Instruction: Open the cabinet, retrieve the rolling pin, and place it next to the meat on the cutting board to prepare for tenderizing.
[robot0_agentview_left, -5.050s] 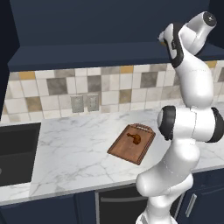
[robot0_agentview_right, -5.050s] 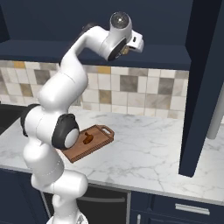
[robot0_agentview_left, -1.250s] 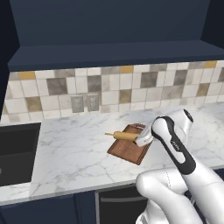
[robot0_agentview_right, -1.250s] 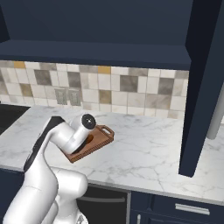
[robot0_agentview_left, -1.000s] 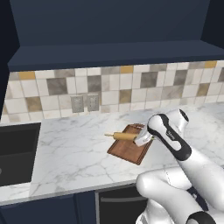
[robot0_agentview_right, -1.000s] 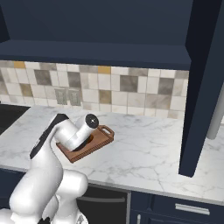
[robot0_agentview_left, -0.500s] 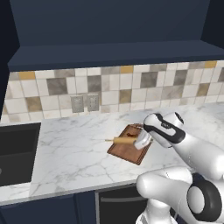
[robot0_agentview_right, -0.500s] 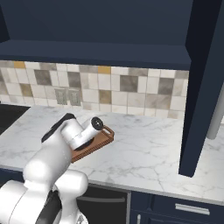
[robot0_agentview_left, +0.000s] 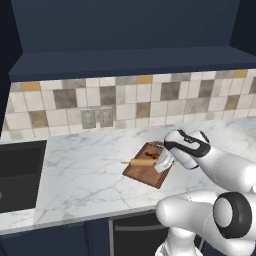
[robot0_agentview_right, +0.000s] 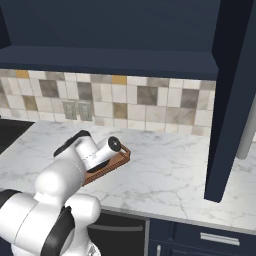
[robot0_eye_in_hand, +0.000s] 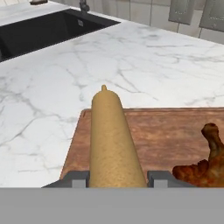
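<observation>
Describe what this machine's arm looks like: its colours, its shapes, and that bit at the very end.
The arm is glossy white, made of fat rounded segments joined by dark ring-shaped joints, one showing as a black circle with a grey centre. A black band wraps the wrist. No loose cables or lettering are visible. The gripper ends in two small dark grey, blocky finger tips.

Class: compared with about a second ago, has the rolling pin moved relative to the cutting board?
Yes. The rolling pin, held in the gripper, has shifted slightly toward the cutting board's near edge.
</observation>
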